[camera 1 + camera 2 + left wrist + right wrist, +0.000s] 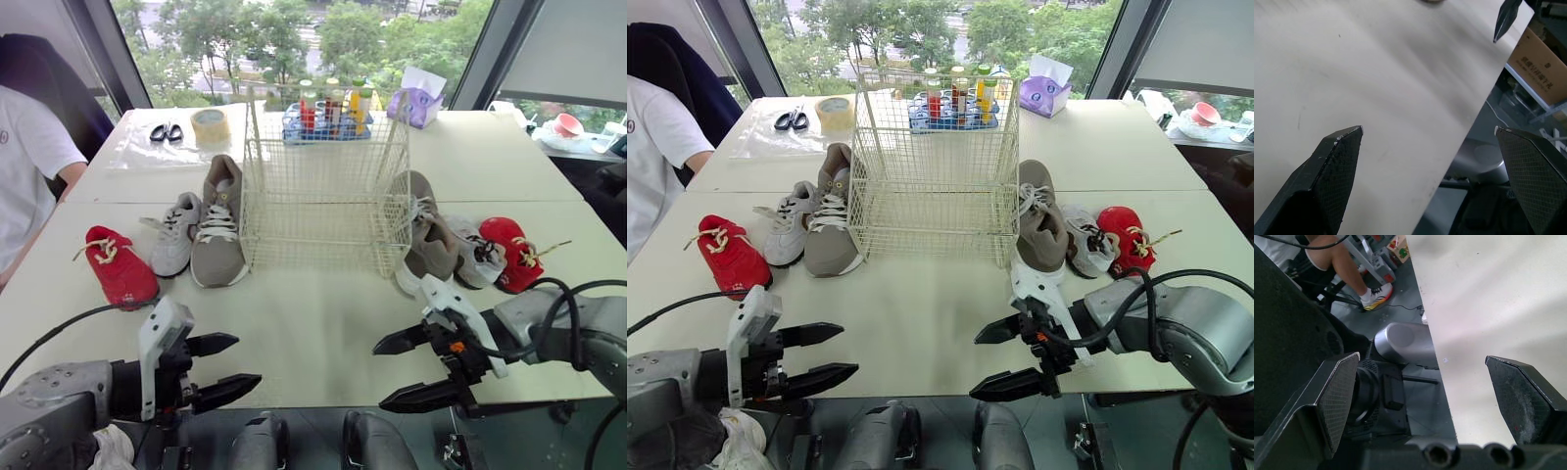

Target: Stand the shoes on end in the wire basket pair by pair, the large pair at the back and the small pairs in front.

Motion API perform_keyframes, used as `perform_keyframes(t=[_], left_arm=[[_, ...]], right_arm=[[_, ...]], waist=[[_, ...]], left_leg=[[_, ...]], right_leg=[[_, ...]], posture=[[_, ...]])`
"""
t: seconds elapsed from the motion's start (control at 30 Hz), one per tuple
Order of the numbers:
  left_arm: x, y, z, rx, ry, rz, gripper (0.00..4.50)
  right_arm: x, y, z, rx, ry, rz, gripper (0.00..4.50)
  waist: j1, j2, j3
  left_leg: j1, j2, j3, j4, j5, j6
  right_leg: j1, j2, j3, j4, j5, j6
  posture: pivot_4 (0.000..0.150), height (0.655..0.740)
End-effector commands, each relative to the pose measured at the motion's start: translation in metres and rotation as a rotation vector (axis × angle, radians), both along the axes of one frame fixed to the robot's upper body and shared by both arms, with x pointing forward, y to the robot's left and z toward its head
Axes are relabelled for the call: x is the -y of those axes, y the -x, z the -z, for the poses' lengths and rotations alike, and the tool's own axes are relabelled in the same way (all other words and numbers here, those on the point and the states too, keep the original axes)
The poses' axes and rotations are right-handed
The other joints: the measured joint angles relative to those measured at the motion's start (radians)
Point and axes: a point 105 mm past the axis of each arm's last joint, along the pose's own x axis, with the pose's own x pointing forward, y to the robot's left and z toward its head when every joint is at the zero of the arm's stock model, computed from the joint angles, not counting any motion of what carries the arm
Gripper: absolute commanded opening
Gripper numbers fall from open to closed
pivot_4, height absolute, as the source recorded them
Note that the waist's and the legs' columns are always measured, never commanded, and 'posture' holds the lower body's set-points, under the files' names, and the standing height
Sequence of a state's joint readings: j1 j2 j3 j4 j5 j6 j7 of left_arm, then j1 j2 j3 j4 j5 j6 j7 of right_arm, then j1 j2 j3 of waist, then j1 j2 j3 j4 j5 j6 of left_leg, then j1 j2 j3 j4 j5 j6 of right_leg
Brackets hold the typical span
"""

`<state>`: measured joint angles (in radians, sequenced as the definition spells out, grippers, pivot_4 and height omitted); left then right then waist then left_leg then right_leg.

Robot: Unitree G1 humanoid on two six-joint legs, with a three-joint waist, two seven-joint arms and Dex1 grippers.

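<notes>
Probably an office: white tables (323,323), big windows (294,39).

Pale table (313,323) — big windows (196,59) behind, green trees (353,34) outside, daylight; grey floor (1400,298) below.

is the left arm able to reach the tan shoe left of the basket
Probably yes: the open left gripper faces bare table up to the tan shoe, though the white shoe crowds it.
</notes>
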<state>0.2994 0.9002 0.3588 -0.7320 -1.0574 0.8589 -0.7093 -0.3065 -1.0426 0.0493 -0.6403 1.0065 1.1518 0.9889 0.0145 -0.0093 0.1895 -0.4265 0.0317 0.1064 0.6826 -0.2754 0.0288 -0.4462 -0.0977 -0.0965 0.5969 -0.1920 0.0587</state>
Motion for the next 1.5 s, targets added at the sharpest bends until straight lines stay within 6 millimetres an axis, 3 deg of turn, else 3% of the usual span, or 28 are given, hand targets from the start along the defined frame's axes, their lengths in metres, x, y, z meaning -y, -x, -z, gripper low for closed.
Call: perform_keyframes(t=[0.03, 0.2, 0.37, 0.57, 0.77, 0.9, 0.97, 1.03, 1.17, 1.27, 1.5], left_arm=[[0.004, -0.003, -0.004, 0.016, 0.03, 0.021, 4.45], [0.01, -0.012, -0.015, 0.024, 0.12, -0.002, 4.45], [0.019, -0.008, -0.018, 0.012, 0.161, 0.031, 4.45], [0.014, -0.014, -0.012, 0.012, 0.132, -0.007, 4.45], [-0.002, -0.022, -0.018, 0.057, 0.057, -0.033, 4.45], [-0.004, -0.024, -0.051, 0.14, 0.012, 0.056, 4.45], [0.0, -0.03, -0.074, 0.226, -0.004, 0.088, 4.45], [0.002, -0.039, -0.088, 0.297, -0.004, 0.071, 4.45], [0.017, -0.038, -0.11, 0.354, 0.039, 0.121, 4.45], [0.027, -0.032, -0.108, 0.347, 0.055, 0.147, 4.45], [0.04, -0.031, -0.095, 0.324, 0.094, 0.127, 4.45]], right_arm=[[-0.003, 0.003, -0.004, 0.043, -0.008, -0.012, 4.5], [-0.003, -0.001, -0.003, 0.074, -0.017, 0.014, 4.5], [-0.003, -0.007, -0.004, 0.112, -0.035, 0.032, 4.5], [0.005, -0.01, -0.003, 0.125, -0.001, 0.04, 4.5], [0.008, -0.017, -0.063, 0.272, -0.047, -0.009, 4.5], [0.014, -0.034, -0.11, 0.432, -0.023, -0.03, 4.5], [0.013, -0.047, -0.122, 0.497, -0.013, -0.042, 4.5], [0.013, -0.059, -0.122, 0.54, 0.028, -0.059, 4.5], [0.015, -0.088, -0.118, 0.616, 0.102, -0.067, 4.5], [0.012, -0.108, -0.106, 0.637, 0.187, -0.098, 4.5], [0.006, -0.129, -0.081, 0.522, 0.254, -0.144, 4.5]], waist=[[-0.001, 0.0, 0.0], [-0.001, 0.0, 0.0], [-0.002, 0.0, 0.0], [0.0, 0.0, 0.0], [-0.002, 0.001, 0.0], [0.0, 0.001, 0.001], [-0.002, 0.001, 0.001], [-0.003, 0.001, 0.001], [-0.004, 0.001, 0.001], [-0.009, 0.001, 0.001], [-0.007, 0.001, 0.001]], left_leg=[[0.0, 0.0, 0.0, 0.0, 0.0, 0.0], [0.0, 0.0, 0.0, 0.0, 0.0, 0.0], [0.0, 0.0, 0.0, 0.0, 0.0, 0.001], [0.0, -0.001, 0.0, 0.0, 0.002, 0.003], [0.0, 0.0, 0.001, 0.001, 0.002, 0.003], [-0.001, 0.0, 0.0, 0.0, 0.0, 0.0], [-0.001, 0.0, 0.0, 0.0, 0.0, 0.0], [-0.001, -0.001, 0.001, 0.0, 0.0, 0.0], [-0.002, -0.001, 0.003, 0.0, 0.001, 0.004], [-0.002, -0.001, 0.005, 0.0, 0.005, -0.003], [-0.001, 0.0, 0.005, 0.001, 0.006, -0.004]], right_leg=[[0.0, 0.0, 0.0, 0.0, 0.0, 0.0], [0.0, 0.0, 0.0, 0.0, 0.0, 0.0], [0.001, 0.001, 0.0, 0.0, 0.0, 0.0], [0.001, 0.001, 0.0, 0.0, 0.0, 0.0], [0.0, 0.001, 0.0, 0.001, 0.0, 0.0], [-0.004, 0.001, 0.0, 0.0, 0.0, 0.0], [-0.006, 0.001, 0.0, -0.001, 0.0, 0.0], [-0.006, 0.001, 0.0, 0.0, 0.0, 0.0], [-0.002, 0.001, 0.0, 0.0, 0.0, 0.001], [-0.002, 0.001, 0.001, 0.001, 0.002, 0.004], [-0.001, 0.002, 0.001, 0.003, 0.002, 0.005]], posture=[[0.15, 0.74], [0.15, 0.74], [0.15, 0.74], [0.15, 0.74], [0.15, 0.74], [0.15, 0.74], [0.15, 0.74], [0.15, 0.74], [0.15, 0.74], [0.15, 0.74], [0.15, 0.74]])
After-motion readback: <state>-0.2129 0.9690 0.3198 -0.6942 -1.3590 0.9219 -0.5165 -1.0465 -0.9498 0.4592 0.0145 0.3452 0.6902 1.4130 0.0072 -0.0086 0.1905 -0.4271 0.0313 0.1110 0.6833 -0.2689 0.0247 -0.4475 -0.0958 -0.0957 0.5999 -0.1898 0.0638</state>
